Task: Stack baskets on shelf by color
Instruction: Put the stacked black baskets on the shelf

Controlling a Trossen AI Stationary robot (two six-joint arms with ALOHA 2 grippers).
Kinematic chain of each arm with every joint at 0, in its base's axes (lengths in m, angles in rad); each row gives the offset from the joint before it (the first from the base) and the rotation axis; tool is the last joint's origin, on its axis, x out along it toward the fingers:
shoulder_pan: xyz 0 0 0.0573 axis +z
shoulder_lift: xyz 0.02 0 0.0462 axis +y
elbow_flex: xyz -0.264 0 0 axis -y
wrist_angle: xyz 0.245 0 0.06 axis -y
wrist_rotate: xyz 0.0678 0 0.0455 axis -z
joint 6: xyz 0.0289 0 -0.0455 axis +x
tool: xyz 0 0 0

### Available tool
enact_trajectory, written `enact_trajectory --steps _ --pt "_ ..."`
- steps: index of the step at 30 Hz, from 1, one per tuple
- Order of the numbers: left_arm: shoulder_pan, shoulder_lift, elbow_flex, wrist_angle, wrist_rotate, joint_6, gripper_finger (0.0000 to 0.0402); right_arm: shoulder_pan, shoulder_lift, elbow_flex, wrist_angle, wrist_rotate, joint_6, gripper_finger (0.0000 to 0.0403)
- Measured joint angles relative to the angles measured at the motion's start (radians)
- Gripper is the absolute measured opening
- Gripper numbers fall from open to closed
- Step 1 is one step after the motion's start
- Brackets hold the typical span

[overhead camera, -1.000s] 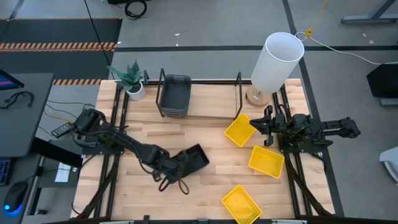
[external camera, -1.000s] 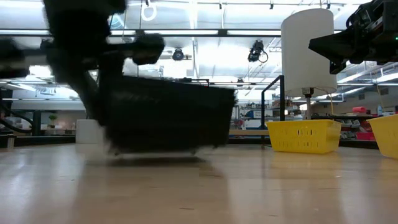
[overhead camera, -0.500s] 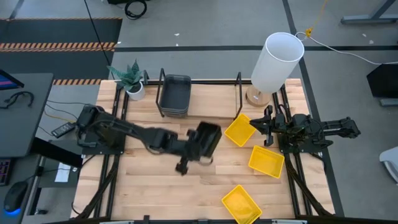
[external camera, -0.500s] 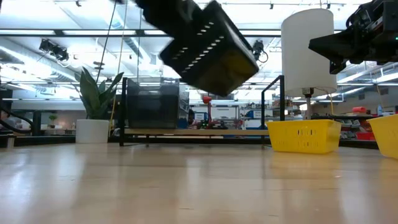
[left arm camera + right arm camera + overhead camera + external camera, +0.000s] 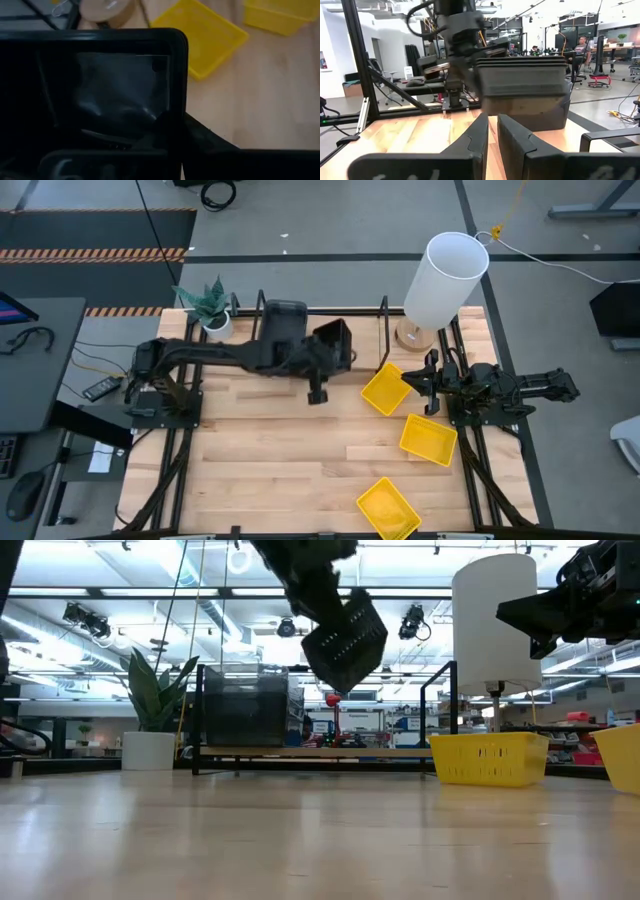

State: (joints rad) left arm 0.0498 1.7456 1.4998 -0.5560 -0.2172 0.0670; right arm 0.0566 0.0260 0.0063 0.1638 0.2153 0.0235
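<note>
High view: the left gripper (image 5: 318,358) is clamped on a black basket (image 5: 333,343) held over the shelf (image 5: 383,320), just right of the grey baskets (image 5: 281,330) stacked at its left end; the right gripper (image 5: 428,385), fingers near together, waits among 3 yellow baskets (image 5: 385,389). Low view: the black basket (image 5: 345,637) hangs tilted above the shelf (image 5: 440,705), 1 corner down.

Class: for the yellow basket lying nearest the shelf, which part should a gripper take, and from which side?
Take the yellow basket by the thin side wall facing the right gripper, coming straight down from above. It sits open side up, so the rim is exposed. It is turned corner-on to the table edge, so the wrist probably has to rotate to square with that wall.
</note>
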Motion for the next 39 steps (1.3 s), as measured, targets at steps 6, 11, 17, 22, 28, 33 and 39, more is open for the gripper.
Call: enact_trajectory --steps 6,11,17,22,28,33,39 --pt "0.047 0.157 0.214 -0.132 -0.001 0.031 0.0035 0.0 0.0 0.0 0.002 -0.002 0.0 0.0045" --pt "0.081 0.305 0.392 -0.35 0.005 0.076 0.0021 0.0 0.0 0.0 0.003 0.0 0.0 0.0045" --pt "0.125 0.384 0.431 -0.488 0.0 0.103 0.0031 0.0 0.0 0.0 0.003 0.0 0.0 0.0045" --pt "0.151 0.408 0.423 -0.57 -0.035 0.115 0.004 0.0 0.0 0.0 0.006 0.001 0.0 0.0045" --pt "0.163 0.411 0.423 -0.571 -0.049 0.101 0.0019 0.0 0.002 0.0 0.014 0.0 0.0 0.0045" --pt "0.161 0.411 0.423 -0.574 -0.066 0.079 0.0039 0.0 0.002 0.0 0.022 0.0 0.0 0.0045" --pt "0.161 0.411 0.423 -0.582 -0.069 0.075 0.0073 0.0 0.002 0.0 0.022 0.0 0.0 0.0045"
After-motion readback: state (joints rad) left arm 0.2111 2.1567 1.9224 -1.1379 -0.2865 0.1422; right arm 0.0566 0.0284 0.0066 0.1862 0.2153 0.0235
